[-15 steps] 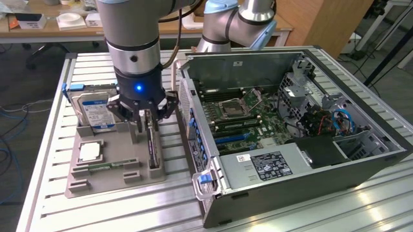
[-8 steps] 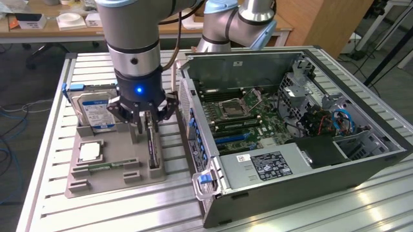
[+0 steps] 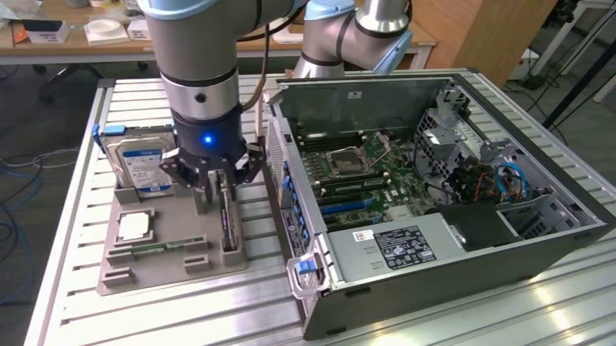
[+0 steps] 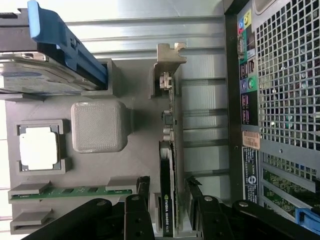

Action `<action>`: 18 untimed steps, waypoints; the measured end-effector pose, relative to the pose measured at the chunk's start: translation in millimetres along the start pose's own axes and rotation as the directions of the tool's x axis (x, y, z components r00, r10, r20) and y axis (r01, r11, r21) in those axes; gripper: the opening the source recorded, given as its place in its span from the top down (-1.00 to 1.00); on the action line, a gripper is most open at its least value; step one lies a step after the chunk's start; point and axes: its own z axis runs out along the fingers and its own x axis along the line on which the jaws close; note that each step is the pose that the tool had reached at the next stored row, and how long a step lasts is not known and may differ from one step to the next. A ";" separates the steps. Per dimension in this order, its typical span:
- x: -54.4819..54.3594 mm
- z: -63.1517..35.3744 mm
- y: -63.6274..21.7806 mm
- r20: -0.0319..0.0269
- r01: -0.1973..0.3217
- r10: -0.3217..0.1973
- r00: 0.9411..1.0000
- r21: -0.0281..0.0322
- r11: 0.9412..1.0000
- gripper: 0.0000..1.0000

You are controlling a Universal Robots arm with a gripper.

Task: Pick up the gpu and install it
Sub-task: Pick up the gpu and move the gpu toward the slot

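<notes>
The gpu (image 3: 228,225) is a thin black card standing on edge in a slot of the grey holder tray (image 3: 164,270), its metal bracket (image 4: 167,65) at the far end. My gripper (image 3: 222,193) hangs straight over the card's middle. It is open, with one black finger on each side of the card. In the wrist view the gpu (image 4: 169,160) runs between the fingertips (image 4: 144,184), and the gripper (image 4: 168,185) straddles it with small gaps on both sides. The card rests in its slot.
The open computer case (image 3: 433,187) lies at the exterior view's right, motherboard exposed; its perforated rear panel (image 4: 280,100) is close beside the tray. The tray also holds a hard drive (image 3: 143,162), a square silver chip (image 3: 133,227) and a memory stick (image 3: 159,247).
</notes>
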 end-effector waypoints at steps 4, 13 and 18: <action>0.1 4.7 -2.7 0.000 0.000 0.000 1.000 0.000 1.000 0.18; 0.0 20.1 -4.3 0.000 0.000 0.000 1.000 0.000 1.000 0.18; -1.7 25.6 -4.4 0.000 0.000 0.000 1.000 0.000 1.000 0.18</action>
